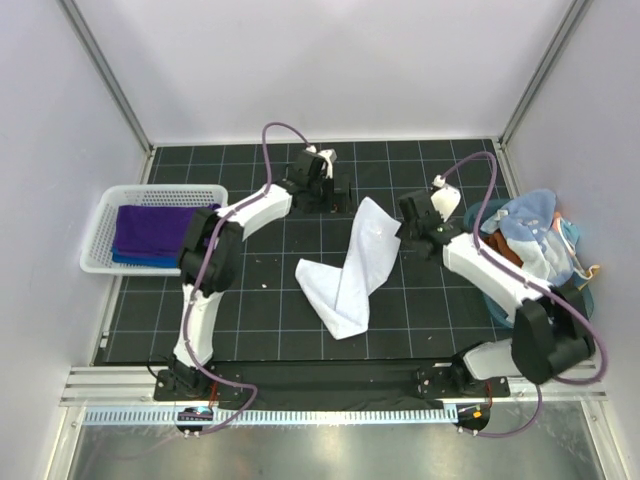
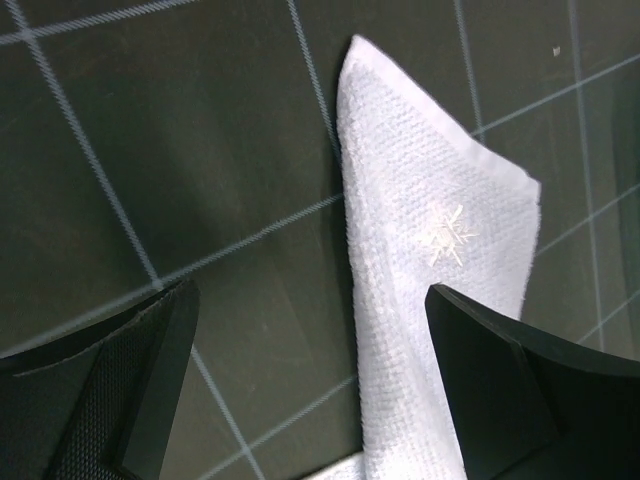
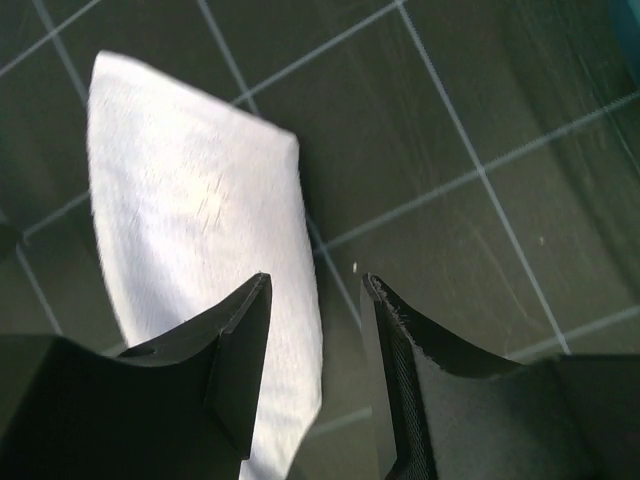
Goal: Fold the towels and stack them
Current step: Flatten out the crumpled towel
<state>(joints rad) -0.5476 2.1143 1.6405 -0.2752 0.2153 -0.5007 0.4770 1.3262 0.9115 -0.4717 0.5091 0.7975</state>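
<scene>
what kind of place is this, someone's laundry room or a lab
Most likely a robot lab test cell, not a home: a black gridded mat, plain white enclosure walls on metal framing, and a white towel laid out between two bench-mounted arms.

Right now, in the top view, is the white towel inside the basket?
No, the white towel lies on the gridded mat at mid-table, well apart from the basket.

Both arms [image 1: 255, 208] are white shells with black joints, purple cables [image 1: 264, 145], and seemingly textured black fingers [image 2: 100, 400].
</scene>
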